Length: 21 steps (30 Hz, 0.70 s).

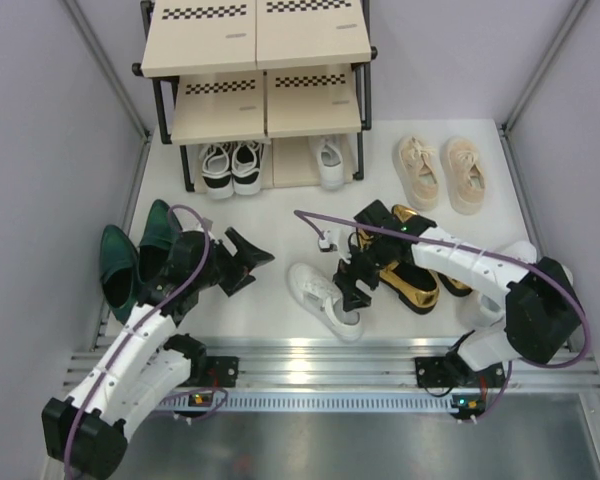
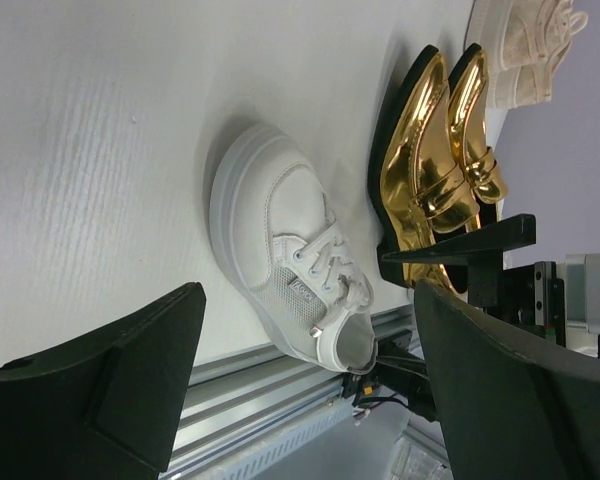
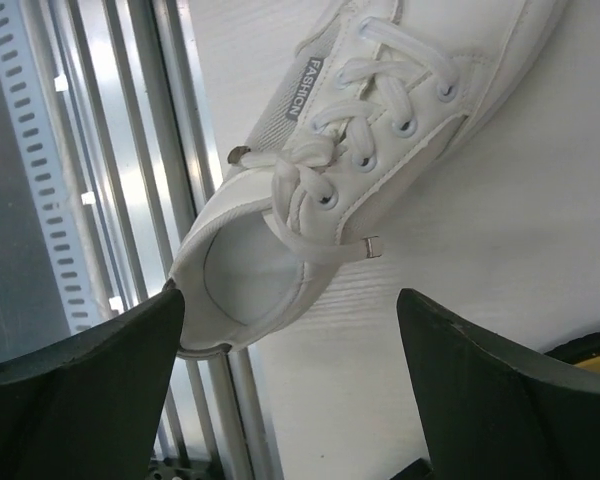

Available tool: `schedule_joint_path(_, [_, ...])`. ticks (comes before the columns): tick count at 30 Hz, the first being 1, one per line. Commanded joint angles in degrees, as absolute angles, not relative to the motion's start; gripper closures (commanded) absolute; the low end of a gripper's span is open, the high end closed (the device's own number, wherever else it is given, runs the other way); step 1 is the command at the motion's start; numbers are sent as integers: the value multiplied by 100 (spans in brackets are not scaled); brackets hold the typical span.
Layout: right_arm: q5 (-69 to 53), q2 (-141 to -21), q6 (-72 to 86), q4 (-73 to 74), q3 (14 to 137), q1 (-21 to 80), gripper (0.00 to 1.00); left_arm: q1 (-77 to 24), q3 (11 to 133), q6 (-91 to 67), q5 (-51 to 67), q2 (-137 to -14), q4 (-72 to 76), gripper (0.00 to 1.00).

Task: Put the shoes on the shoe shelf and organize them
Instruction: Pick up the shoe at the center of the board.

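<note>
I'm seeing my right hand point(image 3: 290, 300) gaping wide over the heel of the white lace-up point(image 3: 380, 150), its FASHION tag readable only in the wrist view; overhead, my left hand point(image 1: 246, 262) is hanging wide, empty.

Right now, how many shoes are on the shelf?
3, all on the bottom level of the shelf: a black-and-white pair on the left, one white shoe on the right. The upper boards cover part of the levels below, so more may be hidden.
</note>
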<state>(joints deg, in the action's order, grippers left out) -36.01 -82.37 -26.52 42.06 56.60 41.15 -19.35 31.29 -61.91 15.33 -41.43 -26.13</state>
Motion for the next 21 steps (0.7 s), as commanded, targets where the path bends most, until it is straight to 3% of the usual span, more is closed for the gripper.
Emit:
schedule_joint_path(1, [-3068, -8287, -1706, 3375, 5643, 4455, 13, -2222, 3103, -6433, 1407, -4289, -2162, 10])
schedule_joint_path(5, [-2402, -8569, -1407, 3059, 5581, 4623, 18, -2610, 3067, -6679, 1020, -4342, -2162, 11])
schedule_joint_path(8, [-2355, -8955, -1345, 2988, 5756, 4684, 28, -2873, 2927, -6943, 704, -4289, -2136, 11])
schedule_joint_path(11, [-2609, -9272, -1144, 2953, 5932, 4737, 51, -3137, 2725, -7180, 510, -4333, -1996, 11])
schedule_joint_path(12, [-2697, -9316, -1108, 2979, 5985, 4737, 73, -3268, 2620, -7294, 458, -4359, -1865, 11])
schedule_joint_path(14, [-2899, -9220, -1029, 2927, 6081, 4720, 98, -3409, 2514, -7356, 413, -4499, -1610, 11])
schedule_joint_path(21, [-4006, -8877, -782, 3058, 6679, 4115, 100, -3849, 2127, -7295, 589, -4913, 156, 10])
